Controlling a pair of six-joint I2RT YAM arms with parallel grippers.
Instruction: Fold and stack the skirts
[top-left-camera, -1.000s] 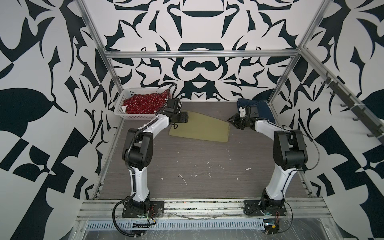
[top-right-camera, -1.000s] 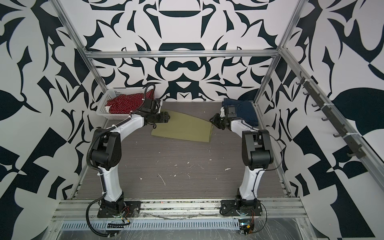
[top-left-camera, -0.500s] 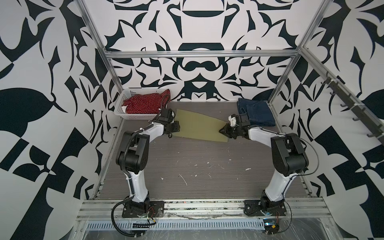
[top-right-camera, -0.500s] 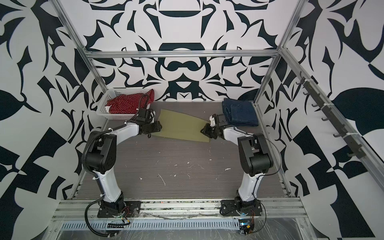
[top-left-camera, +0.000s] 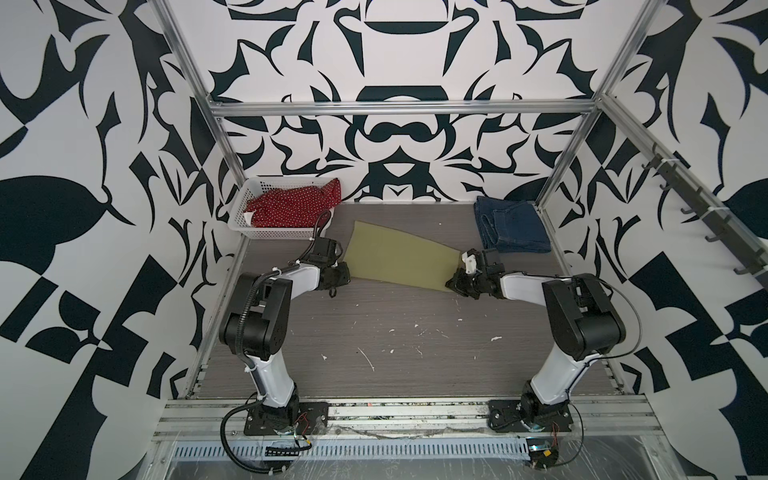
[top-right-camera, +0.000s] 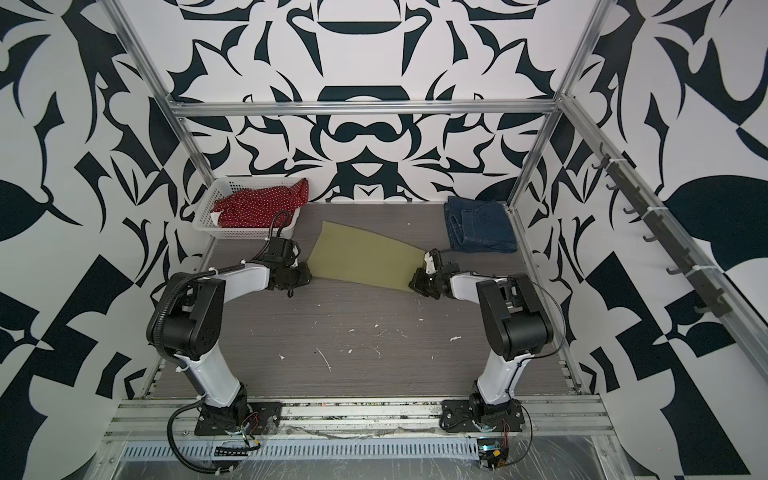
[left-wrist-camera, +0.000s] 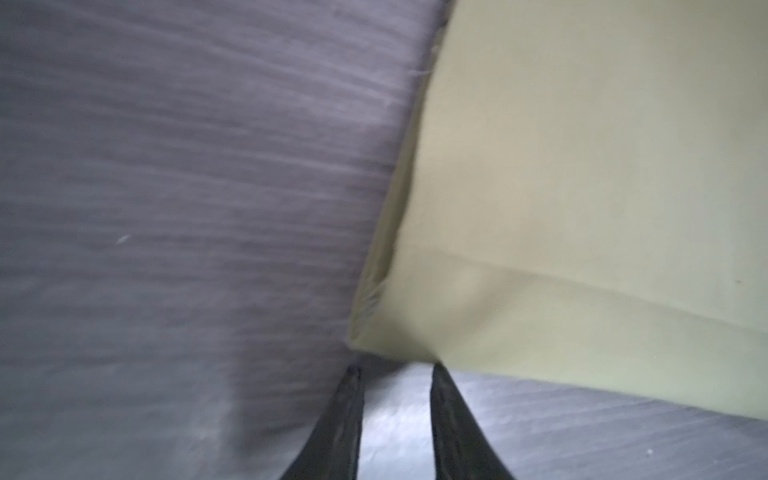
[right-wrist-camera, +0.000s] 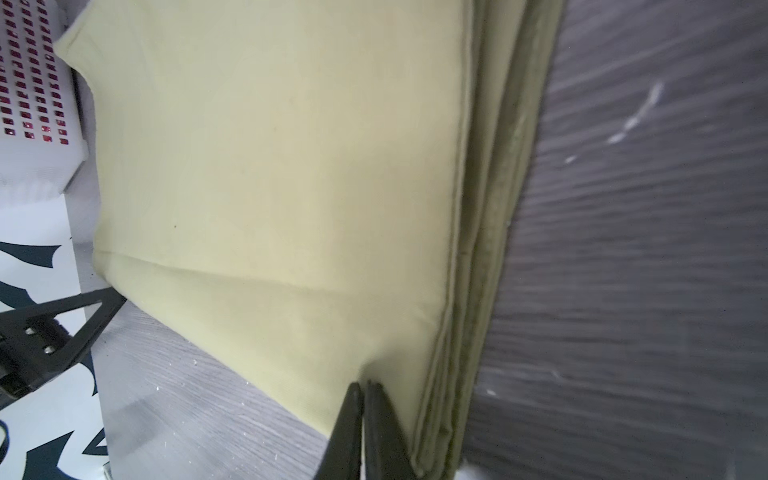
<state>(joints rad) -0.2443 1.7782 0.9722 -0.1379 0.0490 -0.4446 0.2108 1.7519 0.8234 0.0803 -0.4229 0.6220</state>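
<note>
Three skirts. The olive skirt (top-left-camera: 399, 259) lies flat in the middle of the table (top-left-camera: 395, 332). My right claw (right-wrist-camera: 360, 386) pinches its near right corner, and my left claw (left-wrist-camera: 395, 368) is slightly spread at its near left corner. The denim skirt (top-left-camera: 515, 224) sits folded far right. The red dotted skirt (top-left-camera: 291, 203) fills the one white basket (top-left-camera: 245, 199), far left.

Front tabletop (top-left-camera: 395, 365) lies open; basket (top-left-camera: 277, 233) and denim skirt (top-left-camera: 515, 226) occupy rear corners.
</note>
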